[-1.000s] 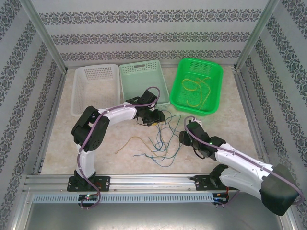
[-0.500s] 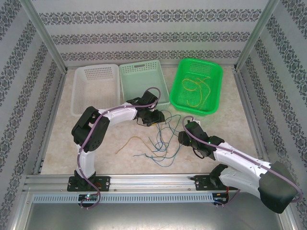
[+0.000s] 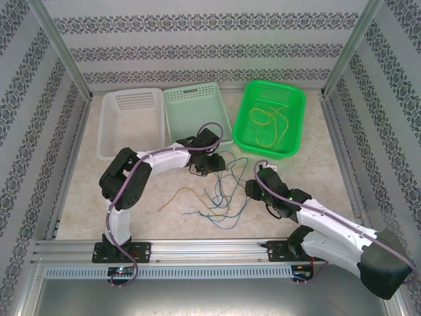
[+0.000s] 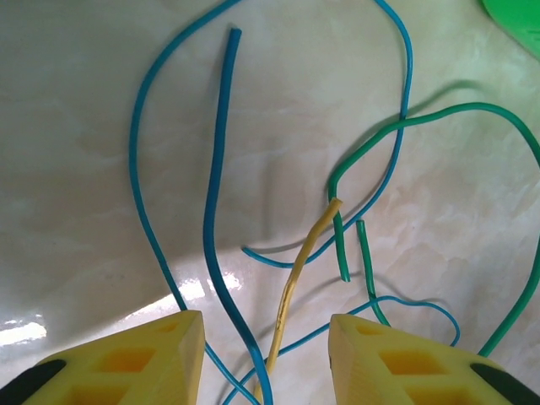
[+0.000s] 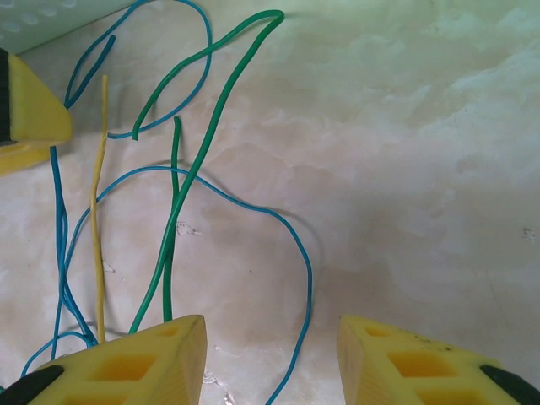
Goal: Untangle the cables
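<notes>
Currently, you have the cables [image 3: 220, 191] lying loose on the table [image 3: 85, 197], in the space between the two arms and just in front of the pale green basket [image 3: 196, 112]; they are crossed over one another and not separated. Your left gripper [image 3: 212, 164] sits at the far edge of the tangle, close to that basket's near wall; in its wrist view the left gripper [image 4: 266, 329] has its jaws standing apart, gripping nothing. A blue strand [image 4: 215, 211] and a yellow strand [image 4: 304, 253] run down into the gap between the jaws; whether either touches a finger you cannot tell. A green strand [image 4: 405, 122] curves off to one side, crossing the blue. Your right gripper [image 3: 255, 191] sits at the right side of the tangle; in its wrist view the right gripper [image 5: 272, 333] is likewise parted and holds nothing. There a blue loop [image 5: 299, 245] trails into the gap, while green and yellow lengths pass beside one finger. A white basket [image 3: 130, 122] stands left of the pale green one; a bright green basket [image 3: 289, 99] stands to the right, close beside the tangle, with several yellow wires [image 3: 266, 125] curled inside it.
</notes>
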`<state>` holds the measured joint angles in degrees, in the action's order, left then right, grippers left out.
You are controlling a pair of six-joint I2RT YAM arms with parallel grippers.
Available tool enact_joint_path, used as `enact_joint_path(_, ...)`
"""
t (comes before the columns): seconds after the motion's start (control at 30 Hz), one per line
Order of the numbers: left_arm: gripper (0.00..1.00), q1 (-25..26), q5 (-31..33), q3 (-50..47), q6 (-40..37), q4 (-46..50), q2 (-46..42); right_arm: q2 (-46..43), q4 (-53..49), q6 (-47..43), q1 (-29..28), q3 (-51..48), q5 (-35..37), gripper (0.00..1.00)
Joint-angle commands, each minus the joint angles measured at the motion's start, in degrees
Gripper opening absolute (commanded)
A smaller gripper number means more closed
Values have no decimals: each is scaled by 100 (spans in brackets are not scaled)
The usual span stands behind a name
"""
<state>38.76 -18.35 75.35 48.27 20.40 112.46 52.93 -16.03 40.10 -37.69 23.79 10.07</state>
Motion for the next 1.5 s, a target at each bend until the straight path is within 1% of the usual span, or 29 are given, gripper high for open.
enact_joint_path(0.0,43,226,88,50,23,444,133,-173,-26,-72,58,-93,97,46)
enact_joint_path(0.13,40,318,246,17,40,448,132,-296,-37,-64,71,-142,114,46)
enact_joint_path(0.2,37,336,320,12,36,447,131,-340,-49,-74,78,-151,115,46)
enact_joint_path(0.33,35,360,499,24,-10,526,144,-410,-103,-111,91,-146,105,46)
enact_joint_path(0.6,23,447,934,22,-174,632,22,-560,-90,-107,124,-230,155,47)
enact_joint_path(0.87,18,529,1163,52,-220,566,36,-623,-101,-83,156,-296,163,47)
enact_joint_path(1.0,8,553,1213,50,-213,535,20,-643,-114,-116,182,-287,154,47)
enact_joint_path(1.13,5,571,1331,59,-224,526,-114,-644,-115,-133,193,-287,145,47)
enact_joint_path(1.2,1,580,1368,76,-280,512,-211,-626,-121,-151,192,-274,140,47)
enact_joint_path(1.47,0,624,1605,120,-455,435,-800,-655,64,-342,175,-167,-3,47)
